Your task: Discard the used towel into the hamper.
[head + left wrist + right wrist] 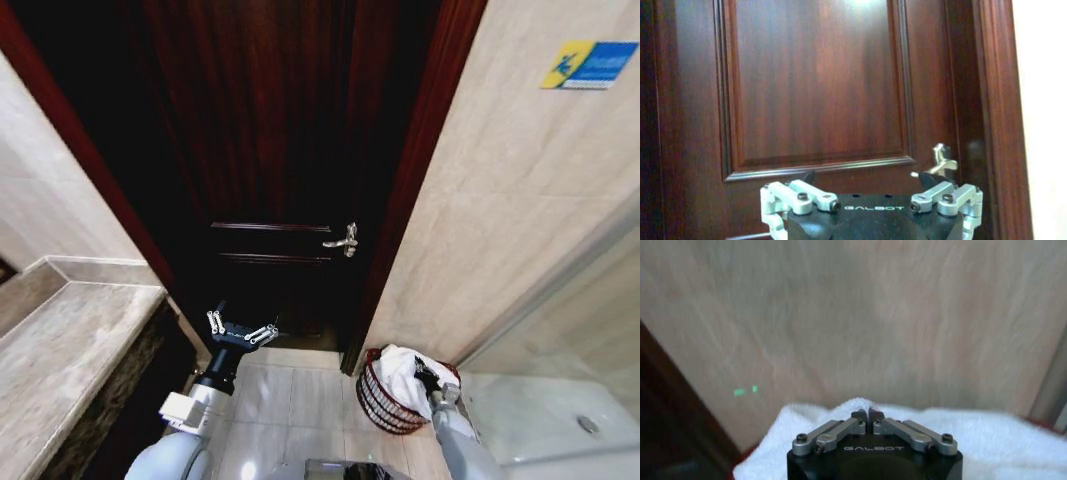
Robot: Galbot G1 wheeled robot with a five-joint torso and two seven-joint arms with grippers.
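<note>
The hamper, a small round reddish-brown wire basket, stands on the tiled floor at the lower right, against the wall beside the door frame. A white towel is heaped over its top. My right gripper is at the towel above the hamper's rim. In the right wrist view its fingertips are pressed together on a tuft of the towel, which spreads out beneath my right gripper. My left gripper is held up, open and holding nothing, in front of the door; the left wrist view shows my left gripper with its fingers spread wide.
A dark wooden door with a silver lever handle is straight ahead. A stone counter runs along the left. A glass shower partition and a shower floor with a drain lie to the right of the hamper.
</note>
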